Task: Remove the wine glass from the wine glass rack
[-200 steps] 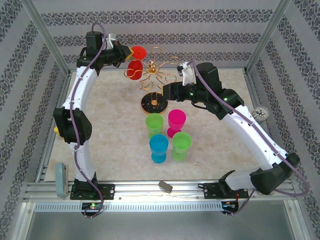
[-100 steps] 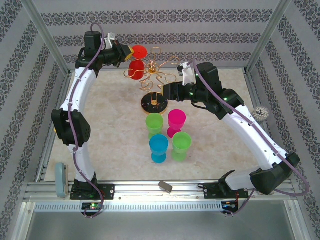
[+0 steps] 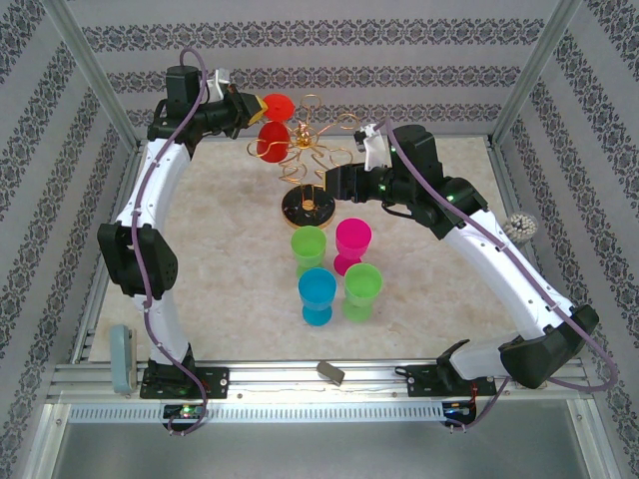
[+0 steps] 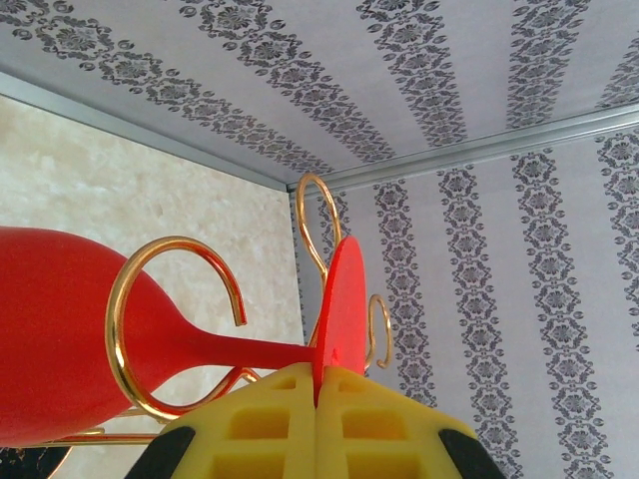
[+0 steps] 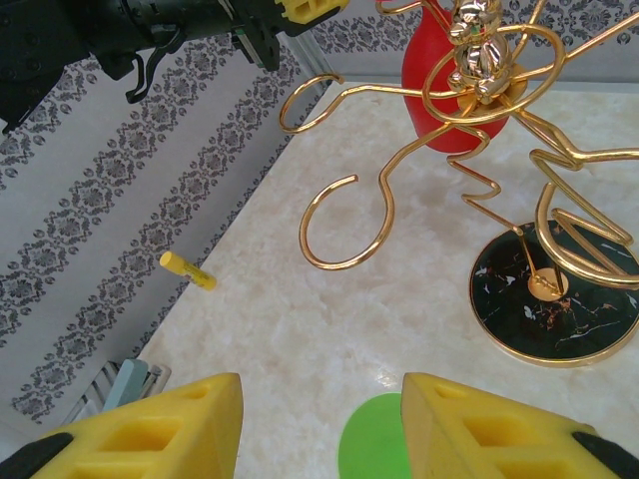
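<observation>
Left wrist view: left gripper (image 4: 318, 384), yellow fingers (image 4: 260, 419) pinched shut, holds the flat foot of a red, plastic-looking wine glass (image 4: 60, 339) hanging stem-through-loop on the thin gold wire wine glass rack (image 4: 114, 329); likely light, stiff, slick, best gripped at foot or stem; right gripper (image 5: 321, 389) half-open, empty.

The left gripper (image 3: 254, 103) pinches the round foot of the red plastic wine glass (image 3: 270, 138), whose bowl hangs beside a looped arm of the thin gold wire wine glass rack (image 3: 308, 210).
</observation>
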Robot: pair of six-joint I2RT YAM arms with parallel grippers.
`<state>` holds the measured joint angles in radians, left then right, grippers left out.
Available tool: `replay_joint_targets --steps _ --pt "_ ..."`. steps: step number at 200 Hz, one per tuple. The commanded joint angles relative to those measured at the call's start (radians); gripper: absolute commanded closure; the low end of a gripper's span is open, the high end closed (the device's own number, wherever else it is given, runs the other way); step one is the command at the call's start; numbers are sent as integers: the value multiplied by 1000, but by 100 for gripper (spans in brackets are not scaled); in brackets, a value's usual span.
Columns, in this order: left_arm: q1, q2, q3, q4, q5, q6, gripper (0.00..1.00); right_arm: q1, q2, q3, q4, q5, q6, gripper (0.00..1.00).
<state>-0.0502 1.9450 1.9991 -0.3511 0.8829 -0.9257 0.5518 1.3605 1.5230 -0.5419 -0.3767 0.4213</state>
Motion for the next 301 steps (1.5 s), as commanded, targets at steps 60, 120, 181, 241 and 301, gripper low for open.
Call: replay_joint_targets --steps 60,120,181,241,301 --pt "12 -18 38 33 53 -10 100 3 9 28 21 -13 13 54" --pt "9 18 88 22 47 -8 100 3 14 22 19 -8 9 53" --pt "1 40 129 -33 59 19 100 3 18 26 20 -8 5 54" --pt "0 3 98 -113 42 92 100 3 14 22 20 -7 4 54" --pt "-16 11 121 -139 42 105 100 3 9 19 23 -7 7 54"
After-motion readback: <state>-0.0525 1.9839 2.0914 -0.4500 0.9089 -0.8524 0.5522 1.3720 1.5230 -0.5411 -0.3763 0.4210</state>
